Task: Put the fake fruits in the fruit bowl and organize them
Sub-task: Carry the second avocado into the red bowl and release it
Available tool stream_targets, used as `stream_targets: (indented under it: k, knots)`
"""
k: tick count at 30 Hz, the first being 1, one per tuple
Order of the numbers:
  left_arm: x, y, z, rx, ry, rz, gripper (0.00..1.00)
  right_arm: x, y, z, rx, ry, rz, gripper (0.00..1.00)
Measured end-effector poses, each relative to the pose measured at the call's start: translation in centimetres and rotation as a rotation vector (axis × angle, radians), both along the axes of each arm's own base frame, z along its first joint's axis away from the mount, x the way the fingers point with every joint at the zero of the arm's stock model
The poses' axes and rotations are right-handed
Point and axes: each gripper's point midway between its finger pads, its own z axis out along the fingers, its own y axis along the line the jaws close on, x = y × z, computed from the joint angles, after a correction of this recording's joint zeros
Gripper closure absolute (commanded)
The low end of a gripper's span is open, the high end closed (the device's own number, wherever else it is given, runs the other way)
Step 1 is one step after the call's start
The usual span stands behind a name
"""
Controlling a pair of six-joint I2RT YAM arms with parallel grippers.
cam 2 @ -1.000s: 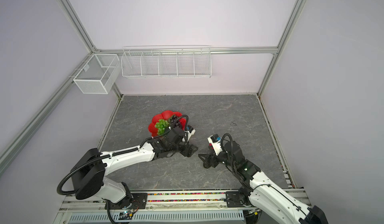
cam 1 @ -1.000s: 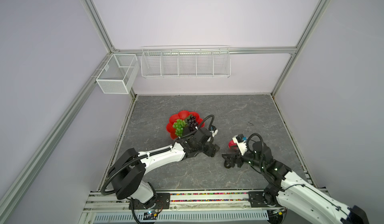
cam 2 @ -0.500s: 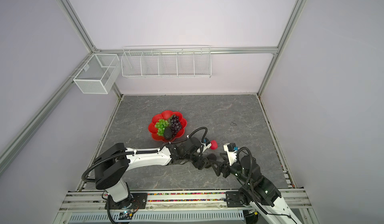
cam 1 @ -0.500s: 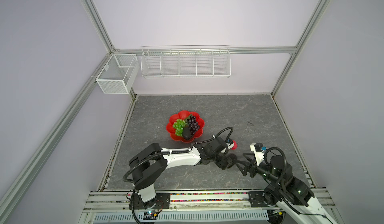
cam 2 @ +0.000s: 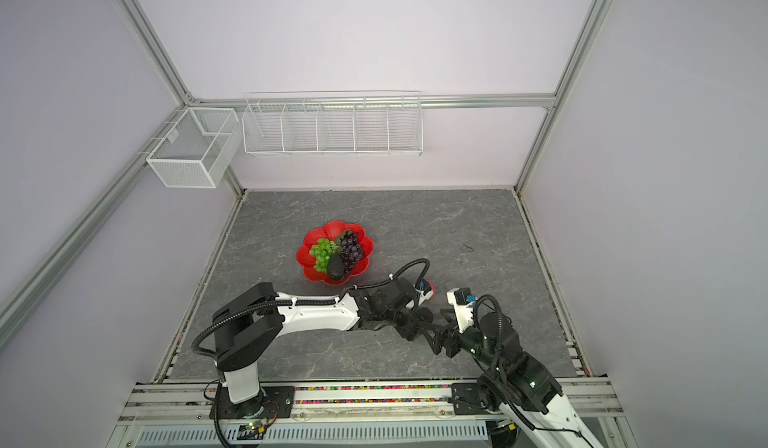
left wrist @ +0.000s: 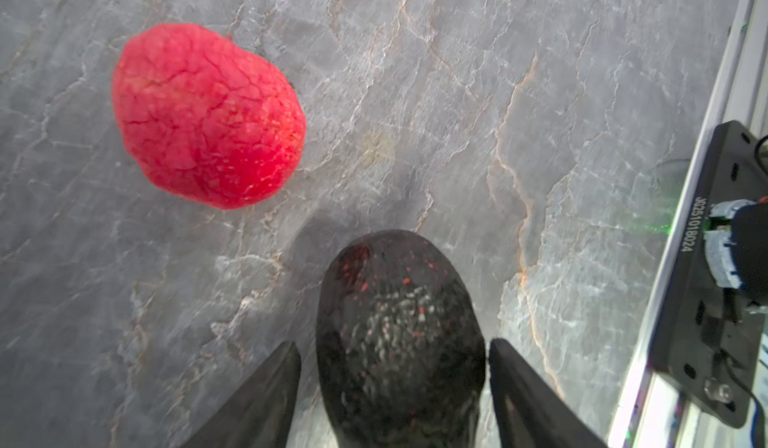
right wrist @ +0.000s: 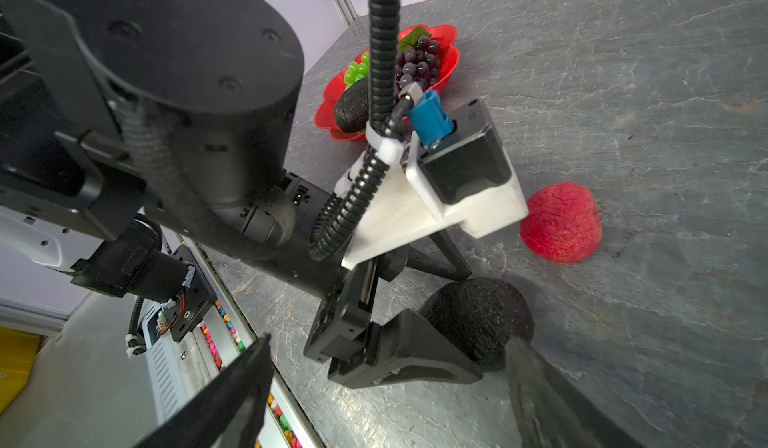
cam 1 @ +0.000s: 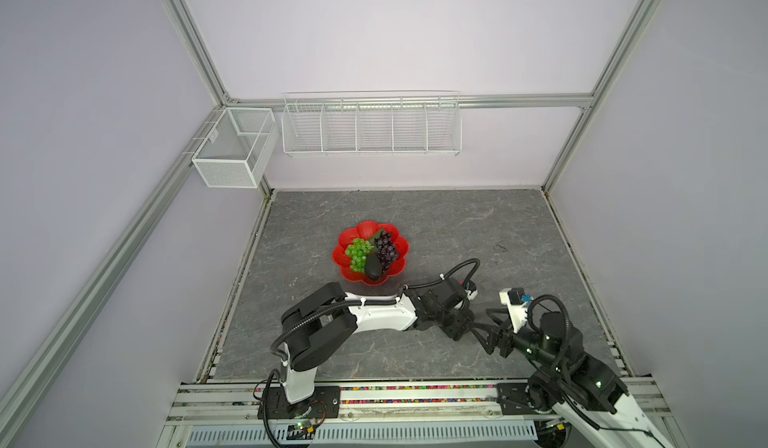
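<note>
Where the jaws of the left gripper (left wrist: 392, 346) stand parted, a dark, pebbly avocado (left wrist: 399, 333) flecked with red lies between them on the grey table (left wrist: 457, 92), a slim gap showing. A crackled red-pink fruit (left wrist: 208, 117) rests nearby; the right gripper (right wrist: 388, 340) gapes wide, empty.

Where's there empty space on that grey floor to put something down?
Bare mat: the strip between the fruit bowl and the back wall, and the right side beyond the red fruit. Crowded: front centre, where the left gripper straddles an avocado with the right gripper close by.
</note>
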Motion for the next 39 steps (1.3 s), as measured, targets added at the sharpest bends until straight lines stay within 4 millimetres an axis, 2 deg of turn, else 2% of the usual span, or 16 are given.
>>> stream_targets:
  k: [8,11,14,17,21,24,26,29,31,33,35,39]
  knots:
    - [0.9,0.5,0.2,0.011,-0.058,0.036,0.46,0.1,0.0,-0.4,-0.010,0.013,-0.001,0.11]
    - [1.2,1.9,0.8,0.002,-0.072,0.060,0.47,0.1,0.0,-0.5,-0.013,0.013,-0.004,0.11]
    - [2.0,3.5,2.8,-0.040,-0.085,0.100,0.49,0.5,0.2,-0.5,-0.018,0.018,-0.007,0.11]
    - [3.9,5.8,5.7,-0.094,-0.128,0.177,0.50,1.4,0.8,-1.1,-0.041,0.041,-0.010,0.11]
    - [6.8,9.7,10.6,-0.160,-0.228,0.314,0.50,3.0,2.0,-2.1,-0.122,0.121,0.000,0.11]
    - [9.7,13.6,13.5,-0.175,-0.288,0.445,0.50,5.0,3.8,-1.1,-0.158,0.149,0.028,0.11]
    - [12.0,17.0,14.4,-0.154,-0.314,0.558,0.51,6.5,5.4,0.1,-0.153,0.134,0.054,0.12]
    - [15.2,22.7,14.0,-0.082,-0.322,0.744,0.51,8.2,7.4,1.4,-0.133,0.088,0.093,0.11]
    - [16.8,26.2,13.2,-0.026,-0.314,0.848,0.51,8.9,8.2,1.3,-0.129,0.064,0.116,0.12]
    - [17.6,28.7,12.2,0.022,-0.305,0.916,0.51,9.2,8.8,0.9,-0.123,0.043,0.137,0.12]
    - [18.1,29.9,11.1,0.063,-0.292,0.949,0.51,9.1,9.1,0.3,-0.116,0.025,0.157,0.11]
    - [18.7,30.5,8.1,0.152,-0.255,0.964,0.50,8.6,9.2,-1.3,-0.127,0.020,0.184,0.12]
